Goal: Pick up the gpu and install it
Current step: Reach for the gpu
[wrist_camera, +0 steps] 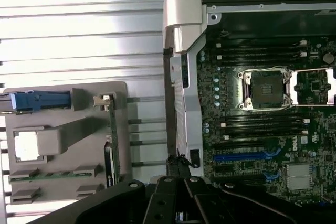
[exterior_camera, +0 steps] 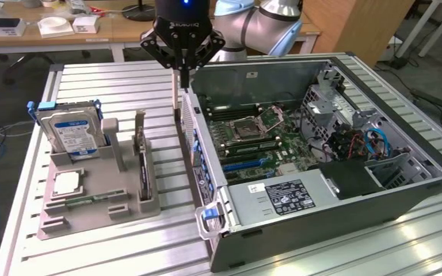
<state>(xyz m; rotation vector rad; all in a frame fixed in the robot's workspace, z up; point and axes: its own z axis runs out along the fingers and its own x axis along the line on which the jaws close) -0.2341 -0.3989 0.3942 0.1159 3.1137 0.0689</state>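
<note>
The gpu point(exterior_camera: 142, 164) stands on edge in a slot of the grey holder point(exterior_camera: 133, 210), silver bracket at its far end. In the wrist view the gpu point(wrist_camera: 112, 129) is a thin green-black strip on the holder point(wrist_camera: 79, 95). My gripper point(exterior_camera: 181, 67) hangs shut high above the table, between the holder and the open computer case point(exterior_camera: 298, 224), over the case's near wall point(wrist_camera: 184, 103). A thin pale strip point(exterior_camera: 176, 92) stands upright by the case's edge, just left of the fingertips in the exterior view; I cannot tell what it is. The gripper point(wrist_camera: 179, 169) is apart from the gpu.
The holder also carries a silver hard drive point(exterior_camera: 69, 133), a square chip point(exterior_camera: 65, 183) and a narrow green memory stick point(exterior_camera: 83, 201). Inside the case lie the motherboard's blue slots point(exterior_camera: 244, 164), an open processor socket point(exterior_camera: 255, 123) and a power supply point(exterior_camera: 286, 198). Desks stand behind the slatted table point(exterior_camera: 113, 80).
</note>
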